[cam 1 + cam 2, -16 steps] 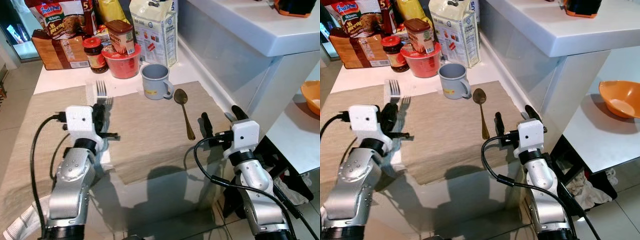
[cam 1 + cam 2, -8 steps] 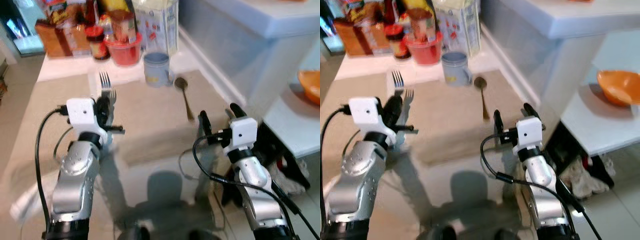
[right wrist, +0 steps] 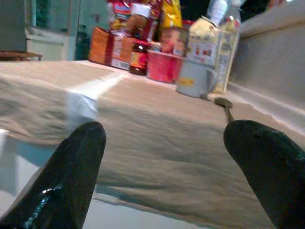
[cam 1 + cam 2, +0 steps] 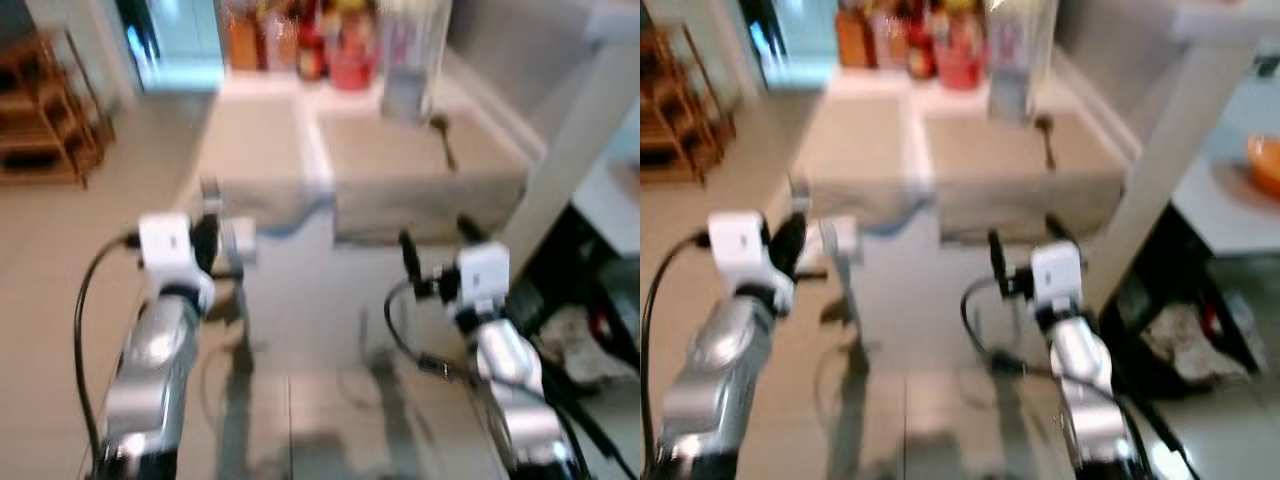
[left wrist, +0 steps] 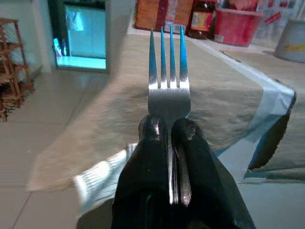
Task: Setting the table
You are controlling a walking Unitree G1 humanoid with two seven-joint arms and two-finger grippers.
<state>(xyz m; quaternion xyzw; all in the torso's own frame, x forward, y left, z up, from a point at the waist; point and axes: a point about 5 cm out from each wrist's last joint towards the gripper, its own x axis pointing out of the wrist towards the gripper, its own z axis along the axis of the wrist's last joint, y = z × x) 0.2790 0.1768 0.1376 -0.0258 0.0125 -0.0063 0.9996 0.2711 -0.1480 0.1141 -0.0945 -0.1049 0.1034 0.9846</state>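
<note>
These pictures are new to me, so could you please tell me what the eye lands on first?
First comes the fork, pinched level in the left gripper, tines toward the table's beige placemats. Next is the right gripper, fingers spread wide and empty, facing the grey mug and a spoon on the mat. Jars and food packets crowd the table's far end.

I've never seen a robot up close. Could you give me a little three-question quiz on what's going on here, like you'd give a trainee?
1. True or false: the left hand is shut on a fork.
2. The right hand's fingers are: A) open, holding nothing; B) shut on the spoon; C) shut on the mug.
3. What piece of cutlery lies on the placemat beside the grey mug?

Key: 1 true. 2 A. 3 the spoon.
</note>
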